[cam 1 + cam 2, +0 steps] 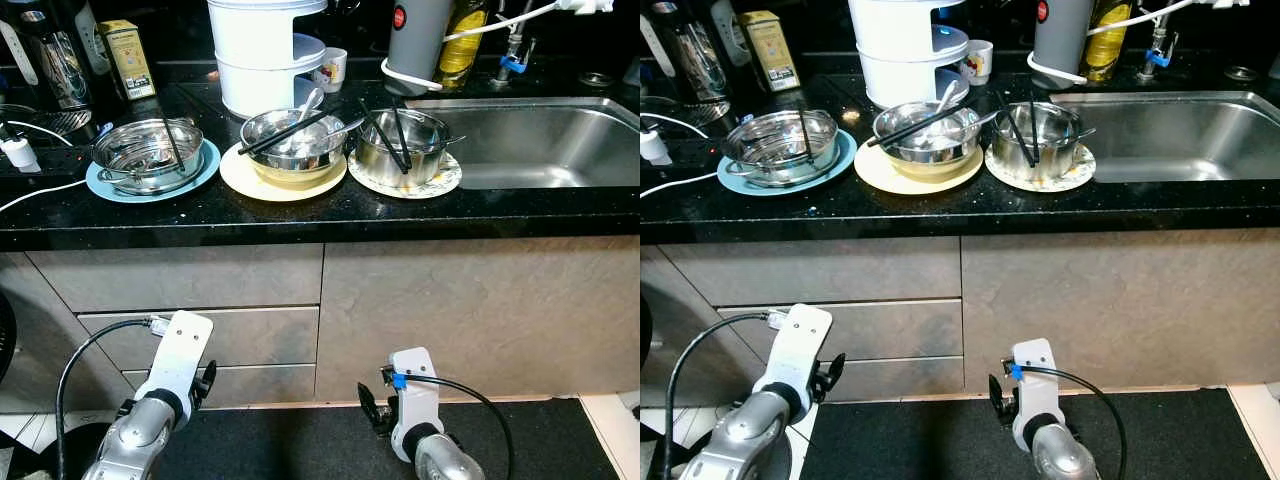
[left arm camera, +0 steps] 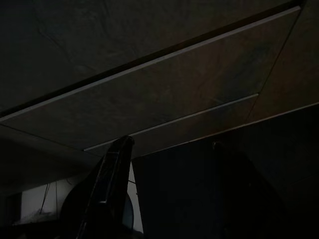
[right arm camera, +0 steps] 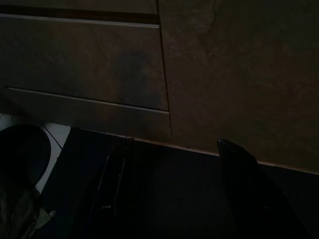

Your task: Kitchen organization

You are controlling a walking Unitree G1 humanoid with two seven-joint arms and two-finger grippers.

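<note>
Three steel bowls stand in a row on the black countertop (image 1: 300, 215). The left bowl (image 1: 147, 153) sits on a blue plate (image 1: 205, 168) with one chopstick in it. The middle bowl (image 1: 292, 138) rests in a yellow dish (image 1: 285, 182) and holds chopsticks and a spoon. The right bowl (image 1: 402, 142) is on a patterned plate (image 1: 440, 183) with black chopsticks across it. Both arms hang low before the cabinet fronts. My left gripper (image 2: 170, 142) and right gripper (image 3: 175, 143) are open, nothing between their fingers.
A steel sink (image 1: 545, 140) lies at the right of the counter. Behind the bowls are a white stacked container (image 1: 262, 55), a mug (image 1: 331, 69), a grey jug (image 1: 418, 40) and an oil bottle (image 1: 462, 40). A yellow box (image 1: 127, 58) and white charger (image 1: 17, 152) sit at left. Drawers (image 1: 250, 335) face me above a black floor mat (image 1: 300, 440).
</note>
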